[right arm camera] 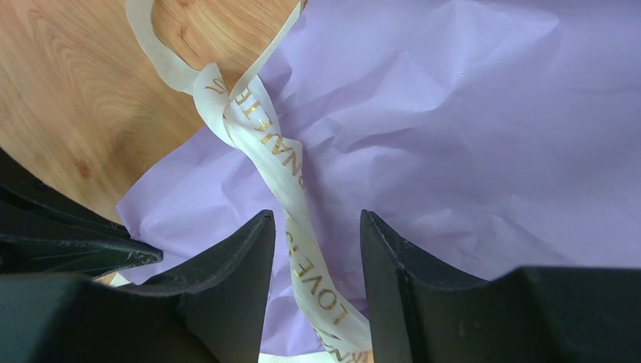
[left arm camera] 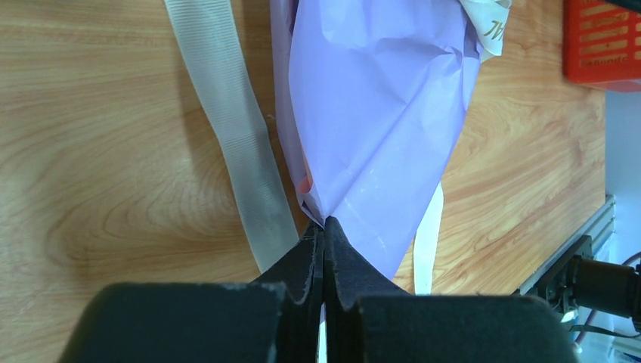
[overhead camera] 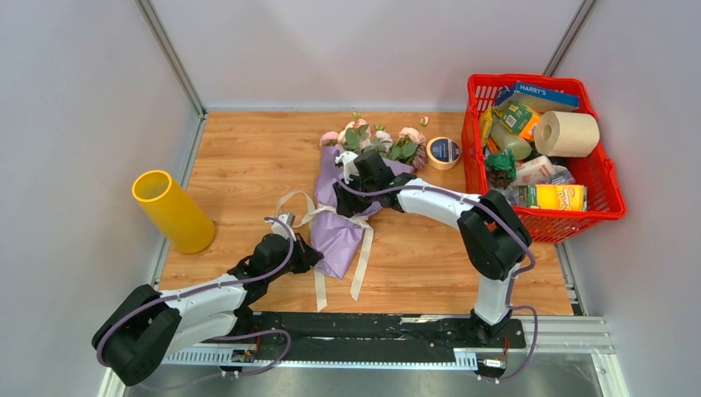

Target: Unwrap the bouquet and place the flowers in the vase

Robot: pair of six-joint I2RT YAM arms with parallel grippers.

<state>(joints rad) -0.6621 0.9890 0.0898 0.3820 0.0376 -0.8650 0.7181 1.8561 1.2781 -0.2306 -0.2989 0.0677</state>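
Lilac-wrapped bouquet [overhead camera: 339, 240] lies flat on the wood table [overhead camera: 248, 157], flowers [overhead camera: 380, 142] at its far end, narrow tail at its near end.

Handling: the paper [left arm camera: 378, 113] is thin and crinkly and prob. tears easily. The cream ribbon [right arm camera: 261, 125], tied round the bouquet's waist, looks soft & slippery; best pulled by a loose tail, not the knot.

L gripper [left arm camera: 325, 227] is clamped tight at the bouquet's narrow tip, apparently pinching the paper edge; ribbon may be caught too, hard to tell. R gripper [right arm camera: 316, 223] hangs over the bouquet's middle, jaws apart, ribbon running between them, not yet squeezed.

Yellow vase [overhead camera: 174, 211] is well left of the bouquet.
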